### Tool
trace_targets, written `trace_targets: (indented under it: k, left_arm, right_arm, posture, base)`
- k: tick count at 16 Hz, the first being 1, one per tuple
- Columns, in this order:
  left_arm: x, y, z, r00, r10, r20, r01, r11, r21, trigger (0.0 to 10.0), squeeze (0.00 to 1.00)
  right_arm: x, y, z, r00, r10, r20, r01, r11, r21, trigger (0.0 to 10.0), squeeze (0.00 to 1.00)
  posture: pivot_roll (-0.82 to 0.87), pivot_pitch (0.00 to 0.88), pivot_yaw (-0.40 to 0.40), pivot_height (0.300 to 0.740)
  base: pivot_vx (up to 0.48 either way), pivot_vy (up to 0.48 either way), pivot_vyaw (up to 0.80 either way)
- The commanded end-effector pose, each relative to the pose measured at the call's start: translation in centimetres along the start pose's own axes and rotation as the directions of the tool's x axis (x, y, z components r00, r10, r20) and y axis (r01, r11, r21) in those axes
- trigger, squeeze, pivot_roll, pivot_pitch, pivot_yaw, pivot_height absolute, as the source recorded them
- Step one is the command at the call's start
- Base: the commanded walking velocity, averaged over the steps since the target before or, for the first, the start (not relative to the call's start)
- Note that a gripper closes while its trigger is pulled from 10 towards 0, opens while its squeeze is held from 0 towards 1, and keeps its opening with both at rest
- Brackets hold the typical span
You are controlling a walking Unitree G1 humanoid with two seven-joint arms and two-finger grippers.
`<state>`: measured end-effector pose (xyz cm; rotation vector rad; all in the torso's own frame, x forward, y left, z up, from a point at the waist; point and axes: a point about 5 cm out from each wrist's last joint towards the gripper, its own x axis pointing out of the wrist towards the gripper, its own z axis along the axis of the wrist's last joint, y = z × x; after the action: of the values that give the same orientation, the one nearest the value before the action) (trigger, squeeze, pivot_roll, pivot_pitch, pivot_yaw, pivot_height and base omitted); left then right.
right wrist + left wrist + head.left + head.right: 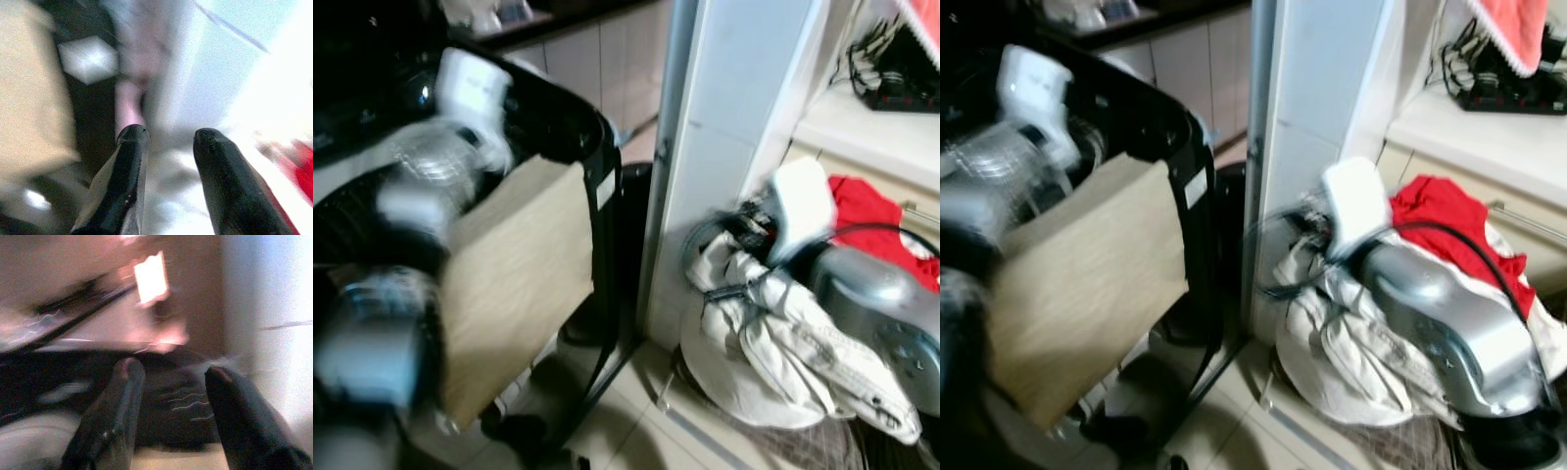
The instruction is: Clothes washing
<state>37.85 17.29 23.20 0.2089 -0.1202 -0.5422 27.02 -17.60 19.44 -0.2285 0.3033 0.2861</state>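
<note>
Tiled floor (636, 411), pale, blurred by motion. Landmark: white upright panel (724, 147) rising from floor at centre. Just right of panel's foot: heap of cream-white laundry (773, 333) resting on brown-covered support above floor, red garment (1449, 220) behind it, further from panel. Left of panel: black washing machine (548, 127) on thin black legs standing on floor, beige fabric front (514, 284). Beyond panel to right, higher up: white shelf (871, 132) bearing black tangle of cables (901, 73).
</note>
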Motion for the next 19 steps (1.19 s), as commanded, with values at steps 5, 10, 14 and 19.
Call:
trace_targets:
  k: [5,10,14,19]
  left_arm:
    - [-1.5,-8.3,0.3,0.870,-0.487,0.073,0.491,0.869,-0.062,10.0,0.00]
    - [-3.2,-12.7,-0.3,0.769,-0.638,0.033,0.638,0.764,-0.094,10.0,0.00]
    - [-3.0,-13.4,-0.8,0.808,-0.589,-0.001,0.587,0.806,-0.074,10.0,0.00]
    - [-2.8,-13.5,-1.5,0.846,-0.533,-0.033,0.529,0.845,-0.077,10.0,0.00]
  right_arm:
    - [-2.6,-2.7,-0.5,0.991,0.096,-0.089,-0.101,0.994,-0.051,10.0,1.00]
    - [-2.8,-4.6,-2.8,0.968,0.083,-0.238,-0.113,0.987,-0.112,10.0,1.00]
    - [-1.9,-5.2,-4.9,0.956,0.066,-0.286,-0.121,0.976,-0.180,10.0,0.00]
    - [-0.4,-5.2,-6.9,0.957,0.127,-0.259,-0.171,0.973,-0.154,3.0,0.00]
  posture:
    - [-0.14,0.000,0.040,0.740]
    - [-0.14,0.000,0.036,0.740]
    - [-0.14,0.000,0.035,0.740]
    - [-0.14,0.000,0.033,0.740]
  base:
    - [0.000,0.000,0.00]
    - [0.000,0.000,0.00]
    - [0.000,0.000,0.00]
    - [0.000,0.000,0.00]
